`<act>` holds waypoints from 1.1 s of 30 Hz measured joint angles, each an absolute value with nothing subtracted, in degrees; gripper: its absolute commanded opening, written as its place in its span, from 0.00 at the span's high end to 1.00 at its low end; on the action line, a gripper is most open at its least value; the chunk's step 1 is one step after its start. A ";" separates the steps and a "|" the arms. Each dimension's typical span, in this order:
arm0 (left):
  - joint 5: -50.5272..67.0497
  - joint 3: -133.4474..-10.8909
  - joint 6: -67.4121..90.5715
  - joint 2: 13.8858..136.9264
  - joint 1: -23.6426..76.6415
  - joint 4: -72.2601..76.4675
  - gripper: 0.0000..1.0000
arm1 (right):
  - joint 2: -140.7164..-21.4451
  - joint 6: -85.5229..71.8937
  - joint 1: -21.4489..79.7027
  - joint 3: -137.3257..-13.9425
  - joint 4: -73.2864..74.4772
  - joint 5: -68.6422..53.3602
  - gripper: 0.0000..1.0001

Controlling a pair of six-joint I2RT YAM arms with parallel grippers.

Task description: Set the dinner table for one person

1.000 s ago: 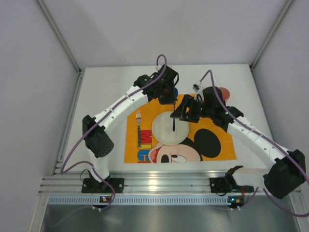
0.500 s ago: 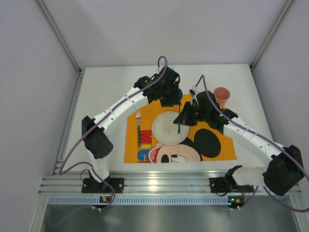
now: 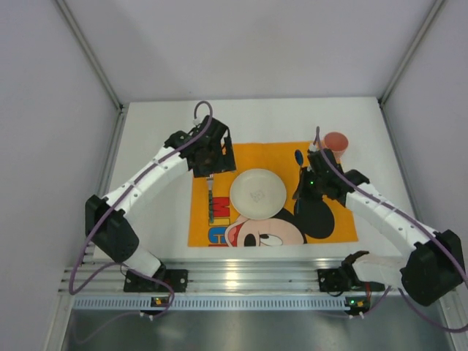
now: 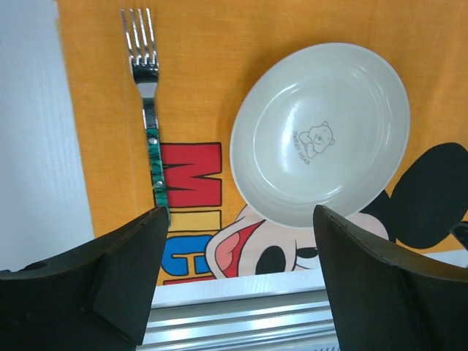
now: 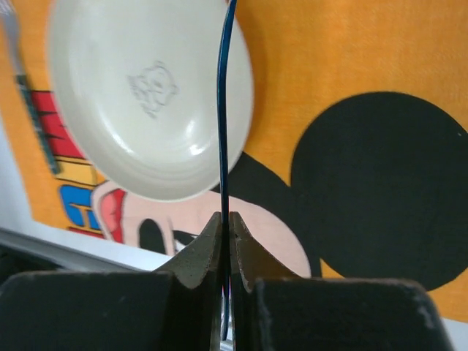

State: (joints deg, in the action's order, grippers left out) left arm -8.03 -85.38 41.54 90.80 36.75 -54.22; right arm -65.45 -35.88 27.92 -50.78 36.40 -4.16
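Observation:
The white dinner table [image 3: 153, 139] carries an orange Mickey Mouse mat [image 3: 252, 155]. On the mat lie a cream plate [image 3: 257, 193] and, to its left, a fork [image 3: 210, 199] with a green handle. My left gripper [image 3: 210, 167] hangs open over the fork's tines, nothing between its fingers [image 4: 124, 278]; the fork [image 4: 150, 110] and plate [image 4: 322, 142] lie below it. My right gripper [image 3: 302, 189] hovers just right of the plate, shut on a dark blue spoon [image 3: 298, 156]. The right wrist view shows the spoon's thin handle [image 5: 222, 110] edge-on, pinched in the gripper [image 5: 225, 227], beside the plate [image 5: 146, 95].
An orange cup [image 3: 336, 142] stands on the table off the mat's far right corner, close behind my right wrist. An aluminium rail [image 3: 234, 281] runs along the near edge. Grey walls close in the back and both sides.
The left gripper let go of the blue spoon, opened and swung left to above the fork. The right gripper shut on the spoon and carried it from over the plate to the plate's right.

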 measured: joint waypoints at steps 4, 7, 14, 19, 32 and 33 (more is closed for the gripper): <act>-8.67 -83.70 40.29 87.35 35.00 -54.24 0.17 | -71.09 -34.44 27.38 -47.09 36.56 -2.87 1.00; -8.71 -82.56 39.94 85.23 35.00 -54.28 0.18 | -73.95 -33.28 25.96 -45.74 37.23 -2.50 1.00; -9.10 -77.10 40.14 79.46 34.89 -54.48 0.19 | -79.46 -30.04 23.03 -46.22 36.99 -0.30 1.00; -9.61 -74.30 40.38 76.31 34.89 -55.00 0.20 | -83.15 -28.97 22.70 -46.33 36.47 0.64 1.00; -9.91 -73.78 40.36 75.53 34.63 -55.24 0.21 | -86.00 -25.52 22.70 -50.04 37.19 6.81 0.21; -9.89 -73.78 40.36 75.53 34.63 -55.27 0.21 | -85.93 -25.32 22.70 -50.06 37.50 7.51 0.20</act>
State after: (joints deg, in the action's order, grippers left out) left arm -9.89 -73.78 40.36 75.53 34.63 -55.27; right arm -85.93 -25.32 22.70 -50.06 37.50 7.51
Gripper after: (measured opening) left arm 0.794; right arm 0.748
